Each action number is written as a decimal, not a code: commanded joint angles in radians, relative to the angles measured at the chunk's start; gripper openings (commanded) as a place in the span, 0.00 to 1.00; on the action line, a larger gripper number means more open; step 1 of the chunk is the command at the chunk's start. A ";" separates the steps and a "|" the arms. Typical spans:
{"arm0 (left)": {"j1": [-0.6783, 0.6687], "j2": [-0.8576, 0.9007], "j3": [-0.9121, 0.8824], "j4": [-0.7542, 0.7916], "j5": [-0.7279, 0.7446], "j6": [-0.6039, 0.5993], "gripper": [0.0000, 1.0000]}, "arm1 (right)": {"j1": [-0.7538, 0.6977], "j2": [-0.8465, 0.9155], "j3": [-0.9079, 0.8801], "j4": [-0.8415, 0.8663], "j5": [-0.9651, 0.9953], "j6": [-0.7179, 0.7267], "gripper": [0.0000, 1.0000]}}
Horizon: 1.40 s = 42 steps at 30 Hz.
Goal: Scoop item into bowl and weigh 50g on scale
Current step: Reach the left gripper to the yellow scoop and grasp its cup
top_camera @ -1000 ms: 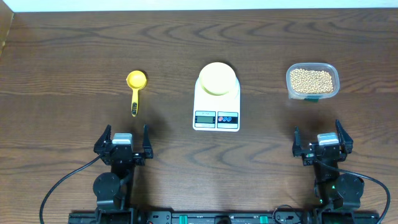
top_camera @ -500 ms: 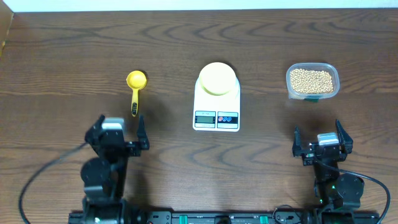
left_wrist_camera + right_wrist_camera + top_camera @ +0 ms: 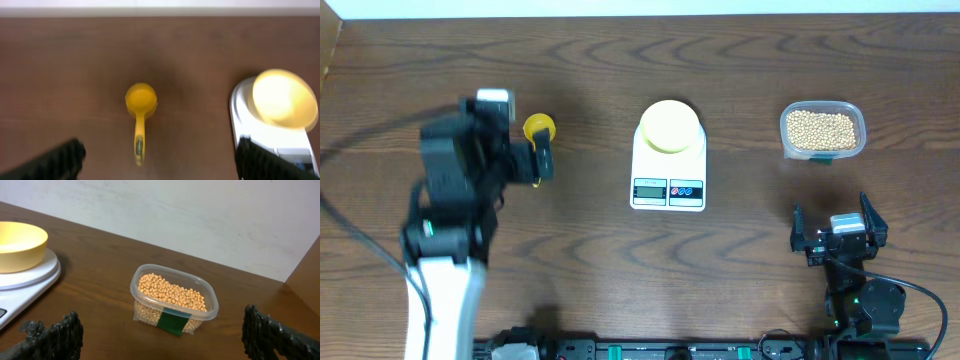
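While the beans [image 3: 822,130] lie heaped in the clear tub [image 3: 855,115] toward the far right of the worktop [image 3: 720,50], the left gripper [image 3: 160,150] hangs over the yellow scoop [image 3: 140,100] on the left side. Its fingers are spread wide. In the left wrist view the scoop's handle points back between them, and nothing is pinched. This placement fits a first step, judged as collecting the scoop before any beans are moved.

The pale-yellow bowl [image 3: 669,125] sits empty on the scale [image 3: 667,190] at mid-worktop, so whatever is tipped in registers at once.

The right gripper [image 3: 832,212] rests near the front edge, fingers likewise spread and empty, directly in line with the tub.

The beans are well apart from the left fingers, with the scale between. They lie ahead of the right fingers, not touching them.
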 commanded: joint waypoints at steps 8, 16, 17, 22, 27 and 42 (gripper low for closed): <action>0.003 0.569 0.599 -0.464 0.021 0.051 0.98 | 0.003 -0.005 -0.004 -0.002 0.005 0.014 0.99; 0.006 0.773 0.603 -0.383 0.001 0.143 0.98 | 0.003 -0.005 -0.003 -0.002 0.005 0.014 0.99; 0.010 0.787 0.603 -0.369 -0.004 0.153 0.99 | 0.003 -0.005 -0.004 -0.002 0.005 0.014 0.99; 0.057 0.854 0.603 -0.235 -0.014 0.122 0.98 | 0.003 -0.005 -0.003 -0.002 0.005 0.014 0.99; 0.096 0.933 0.603 -0.171 -0.015 0.139 0.85 | 0.003 -0.005 -0.003 -0.002 0.005 0.014 0.99; 0.112 1.088 0.601 -0.159 -0.025 0.138 0.50 | 0.003 -0.005 -0.003 -0.002 0.005 0.014 0.99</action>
